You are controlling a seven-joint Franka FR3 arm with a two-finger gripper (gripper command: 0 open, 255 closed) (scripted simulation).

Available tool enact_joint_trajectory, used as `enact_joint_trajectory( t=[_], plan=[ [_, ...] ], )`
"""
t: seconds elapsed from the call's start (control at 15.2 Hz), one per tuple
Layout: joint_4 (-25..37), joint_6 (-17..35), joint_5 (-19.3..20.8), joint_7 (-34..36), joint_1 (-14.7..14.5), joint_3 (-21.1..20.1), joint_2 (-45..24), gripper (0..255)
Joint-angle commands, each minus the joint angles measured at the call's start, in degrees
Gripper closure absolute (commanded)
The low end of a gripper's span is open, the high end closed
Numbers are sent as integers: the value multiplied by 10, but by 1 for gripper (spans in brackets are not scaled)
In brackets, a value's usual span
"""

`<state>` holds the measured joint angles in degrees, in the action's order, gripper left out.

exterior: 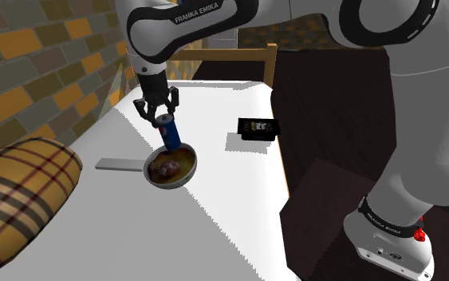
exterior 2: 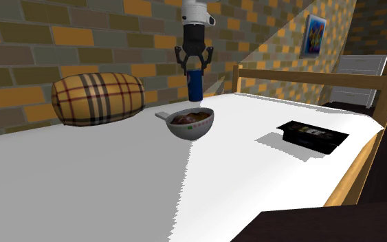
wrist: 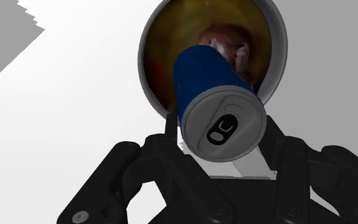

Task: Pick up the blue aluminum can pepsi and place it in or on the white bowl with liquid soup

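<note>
Right of the plaid pillow (exterior: 23, 180), our gripper (exterior: 159, 113) has its fingers closed on the blue can (exterior: 167, 132), which hangs just over the soup bowl (exterior: 184, 177). We judge the picking done; lowering and letting go are left.

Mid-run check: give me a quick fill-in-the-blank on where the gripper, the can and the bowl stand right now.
1. The gripper is shut on a ___ can.
2. The can hangs over the white ___ of soup.
3. A flat ___ box lies on the sheet, apart from both.

Missing words: blue; bowl; black.
</note>
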<state>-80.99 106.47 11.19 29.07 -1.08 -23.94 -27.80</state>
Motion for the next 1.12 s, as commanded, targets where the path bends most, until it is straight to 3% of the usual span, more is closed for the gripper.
enact_joint_trajectory(
  t=[0.0,0.59,1.06],
  plan=[
    [-12,15,2,1,1,1,-3,255],
    [-59,79,11,8,1,6,-22,255],
    [-59,79,11,8,2,6,-22,255]
  ],
)
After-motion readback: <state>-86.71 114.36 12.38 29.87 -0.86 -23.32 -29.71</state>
